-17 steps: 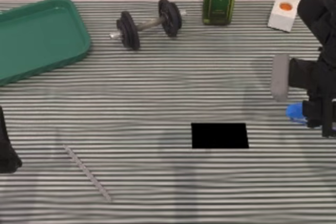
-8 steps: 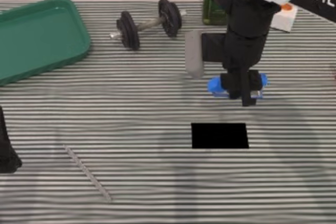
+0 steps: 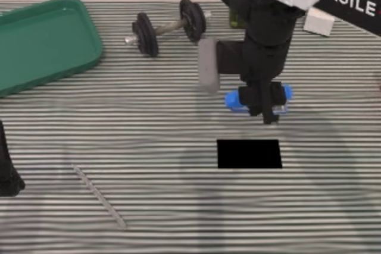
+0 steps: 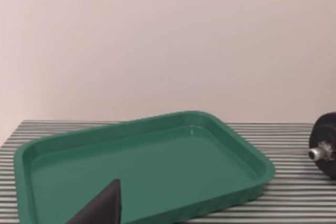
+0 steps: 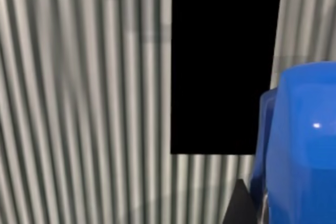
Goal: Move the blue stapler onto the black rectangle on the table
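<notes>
The right pincer is shut tight around the blue stapler — blue ends stick out on both sides of its black fingers. It holds the stapler up over the stripy surface, a little toward the far edge from the black rectangle, not over it. In the right wrist view the blue stapler fills one corner and the black rectangle lies flat on the stripes just past it.

The left pincer sits parked at the left edge of the surface, and I cannot tell if it is open or shut. Its own view looks at the green tray.

There is open room all around the black patch. The thin grey stick lies well off to the left of it. The dumbbell, the green tray, the green bottle and the white box all stay near the far edge — well apart from the patch.
</notes>
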You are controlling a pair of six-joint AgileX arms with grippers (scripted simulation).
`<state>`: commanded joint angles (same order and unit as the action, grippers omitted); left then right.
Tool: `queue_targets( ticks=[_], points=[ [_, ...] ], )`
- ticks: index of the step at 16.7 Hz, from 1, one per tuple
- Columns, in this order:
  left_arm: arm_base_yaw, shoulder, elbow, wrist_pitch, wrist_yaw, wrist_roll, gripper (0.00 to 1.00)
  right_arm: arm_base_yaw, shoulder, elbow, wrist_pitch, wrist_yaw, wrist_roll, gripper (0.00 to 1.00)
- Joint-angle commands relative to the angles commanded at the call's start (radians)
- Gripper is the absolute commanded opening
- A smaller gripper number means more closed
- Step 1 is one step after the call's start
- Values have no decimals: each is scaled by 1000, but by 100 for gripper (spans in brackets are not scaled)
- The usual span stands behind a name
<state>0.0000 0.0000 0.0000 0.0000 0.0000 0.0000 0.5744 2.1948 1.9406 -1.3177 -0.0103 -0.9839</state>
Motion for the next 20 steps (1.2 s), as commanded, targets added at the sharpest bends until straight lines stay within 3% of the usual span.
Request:
queue_targets(
  ticks=[8,13,20],
  points=[
    [0,0,0,0,0,0,100,4,63,-248,312,0,2,0],
    [0,0,0,0,0,0,100,4,70,-275,341,1,1,0],
    [0,0,0,0,0,0,100,4,70,-275,341,1,1,53]
  ],
)
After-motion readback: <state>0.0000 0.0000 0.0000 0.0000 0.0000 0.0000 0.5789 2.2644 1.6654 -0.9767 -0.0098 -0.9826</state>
